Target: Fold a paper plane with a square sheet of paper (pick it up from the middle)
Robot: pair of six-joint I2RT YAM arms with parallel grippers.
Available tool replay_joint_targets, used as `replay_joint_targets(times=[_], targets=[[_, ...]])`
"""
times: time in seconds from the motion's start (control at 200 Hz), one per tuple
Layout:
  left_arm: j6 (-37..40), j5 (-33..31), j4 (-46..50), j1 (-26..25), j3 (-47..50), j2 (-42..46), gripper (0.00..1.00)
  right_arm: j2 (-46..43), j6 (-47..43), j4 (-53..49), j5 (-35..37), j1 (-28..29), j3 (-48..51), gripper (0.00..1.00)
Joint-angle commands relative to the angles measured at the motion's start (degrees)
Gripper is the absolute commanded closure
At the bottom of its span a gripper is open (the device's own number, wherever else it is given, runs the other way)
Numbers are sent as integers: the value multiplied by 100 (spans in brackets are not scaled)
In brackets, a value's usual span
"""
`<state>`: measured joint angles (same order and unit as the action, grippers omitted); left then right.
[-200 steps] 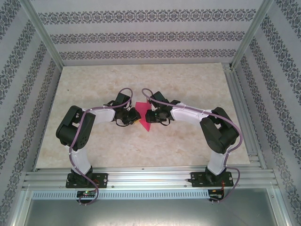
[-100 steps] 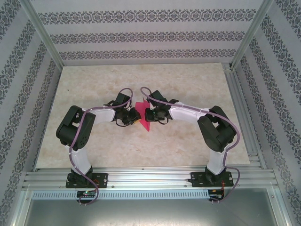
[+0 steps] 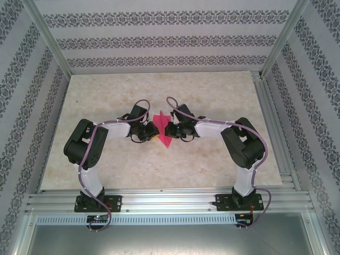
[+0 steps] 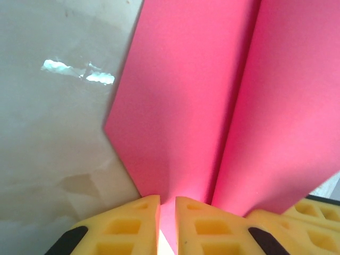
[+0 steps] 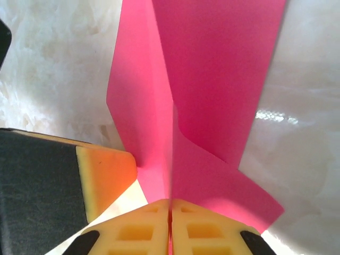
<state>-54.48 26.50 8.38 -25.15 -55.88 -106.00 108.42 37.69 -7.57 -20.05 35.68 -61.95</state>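
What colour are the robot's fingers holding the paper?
Yellow. The right wrist view shows it best: the right gripper pinches the pink paper.

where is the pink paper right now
In the top view the pink paper is near the middle of the table, held by the left end effector on its left and the right end effector on its right.
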Motion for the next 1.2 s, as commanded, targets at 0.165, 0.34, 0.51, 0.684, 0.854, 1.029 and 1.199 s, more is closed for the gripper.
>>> replay_joint_targets(times=[0.165, 0.34, 0.51, 0.684, 0.854, 1.029, 1.199], targets=[[122, 66, -43, 49, -69, -27, 83, -44, -29, 104, -163, 4, -18, 87], [76, 85, -112, 52, -81, -72, 83, -143, -654, -1201, 750, 327, -577, 73], [76, 65, -92, 49, -80, -60, 83, 24, -963, -2293, 1911, 763, -1176, 69], [69, 35, -85, 45, -46, -22, 83, 100, -964, -2724, 2665, 1015, -1401, 74], [54, 74, -142, 54, -77, -47, 83, 142, -1000, -2774, 2717, 1130, -1455, 69], [7, 163, -271, 54, -93, -86, 83, 64, -1105, -2619, 2652, 1199, -1363, 65], [-28, 193, -314, 49, -77, -102, 83, 65, -1219, -2501, 2638, 1286, -1293, 64]])
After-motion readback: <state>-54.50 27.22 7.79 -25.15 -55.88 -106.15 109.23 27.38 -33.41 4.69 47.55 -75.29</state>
